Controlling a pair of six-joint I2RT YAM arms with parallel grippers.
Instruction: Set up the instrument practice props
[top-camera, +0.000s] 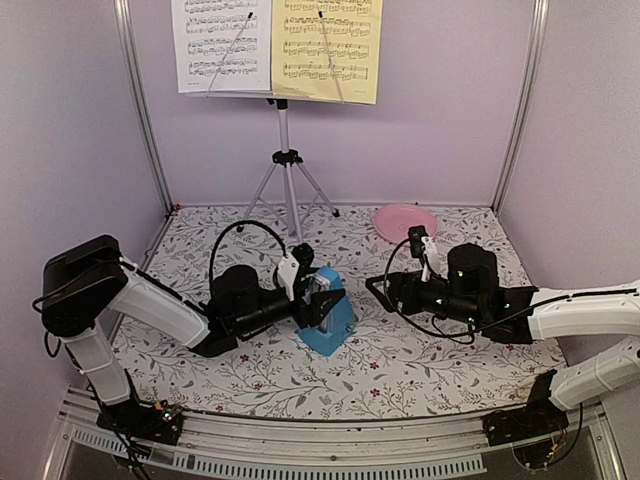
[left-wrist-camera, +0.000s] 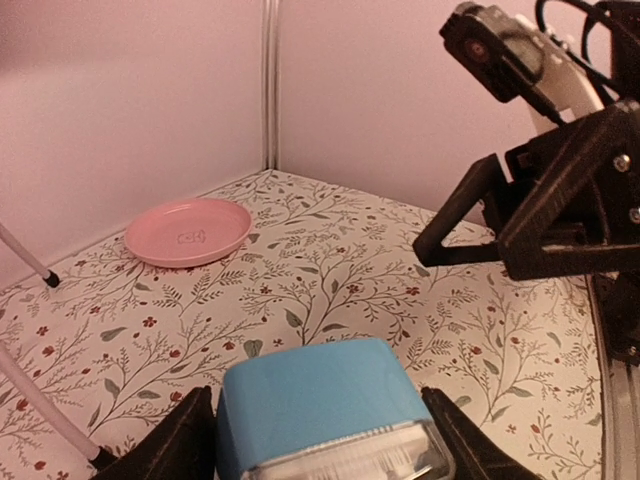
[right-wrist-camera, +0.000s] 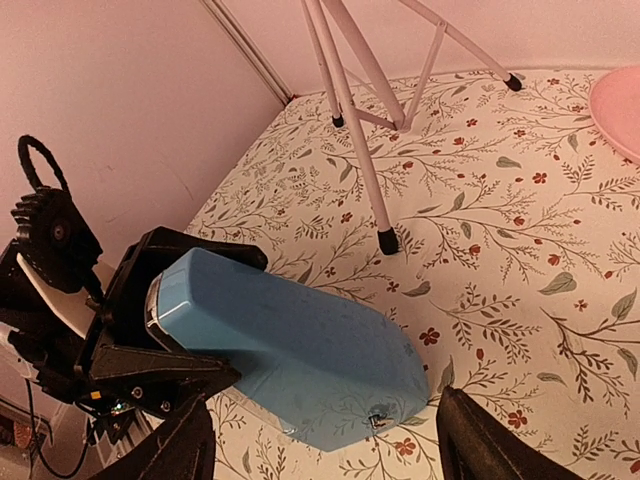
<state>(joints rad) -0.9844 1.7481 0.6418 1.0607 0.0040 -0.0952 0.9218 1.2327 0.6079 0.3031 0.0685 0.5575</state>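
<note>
Room around the metronome (top-camera: 328, 322)
Left arm (top-camera: 240, 300) crowds nine o'clock, right arm (top-camera: 470, 290) three; stand legs (top-camera: 287, 190) bar twelve; surface (top-camera: 400, 375) lies free at six.

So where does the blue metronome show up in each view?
Top external: the blue metronome sits just left of centre, between the arms.
Left wrist: bottom centre, very close to the camera.
Right wrist: lower left of centre, seen along its length.
Shared landmark: the pink plate, back right from above, mid-left in the left wrist view, cut off by the right edge in the right wrist view.
</note>
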